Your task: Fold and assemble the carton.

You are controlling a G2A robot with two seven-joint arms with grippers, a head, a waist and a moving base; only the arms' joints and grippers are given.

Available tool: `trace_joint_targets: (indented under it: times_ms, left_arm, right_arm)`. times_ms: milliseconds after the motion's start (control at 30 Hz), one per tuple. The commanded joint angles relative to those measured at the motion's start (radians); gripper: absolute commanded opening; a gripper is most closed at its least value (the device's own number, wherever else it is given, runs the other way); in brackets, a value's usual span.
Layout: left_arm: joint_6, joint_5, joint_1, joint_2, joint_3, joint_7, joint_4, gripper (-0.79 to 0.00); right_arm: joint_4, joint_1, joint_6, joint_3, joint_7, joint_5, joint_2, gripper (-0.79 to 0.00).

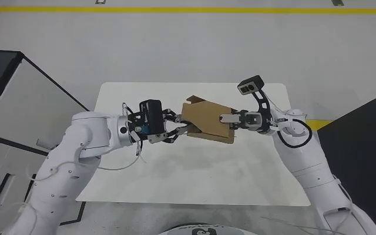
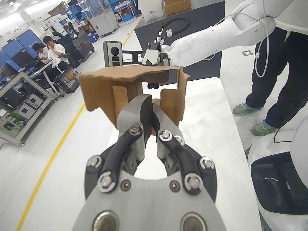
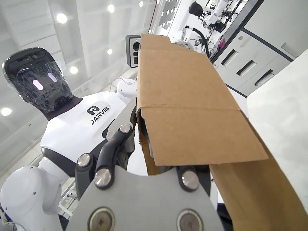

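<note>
The left gripper (image 1: 179, 128) is shut at the open end of the brown cardboard carton (image 1: 207, 120), with nothing between its grey, black-padded fingers (image 2: 144, 106). Straight ahead of it, the right gripper (image 1: 228, 118) faces back and grips the carton's opposite end. The white left arm (image 1: 88, 138) and white right arm (image 1: 305, 155) are bent at the elbow, forearms pointing inward toward each other.

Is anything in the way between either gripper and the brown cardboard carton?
Nothing visible does: the right gripper pinches an edge of the brown cardboard carton, and the left gripper's closed, empty fingertips are at its open end.
</note>
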Motion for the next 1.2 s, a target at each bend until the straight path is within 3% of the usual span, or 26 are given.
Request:
trace_joint_targets:
  times_ms: [0, 733, 1167]
  left_arm:
    - [0.0, 0.002, -0.002, 0.0, 0.004, -0.001, 0.0, -0.785]
    - [0.003, -0.007, 0.018, 0.009, -0.077, 0.005, -0.008, -0.785]
    - [-0.007, -0.006, 0.01, 0.003, -0.021, 0.014, -0.011, -0.785]
  right_arm:
    - [0.0, 0.001, 0.001, -0.001, 0.001, -0.004, -0.001, -0.785]
    - [0.011, -0.024, -0.02, 0.044, -0.02, 0.01, -0.006, -0.785]
    - [0.006, -0.023, -0.012, 0.034, -0.012, -0.002, -0.013, -0.785]
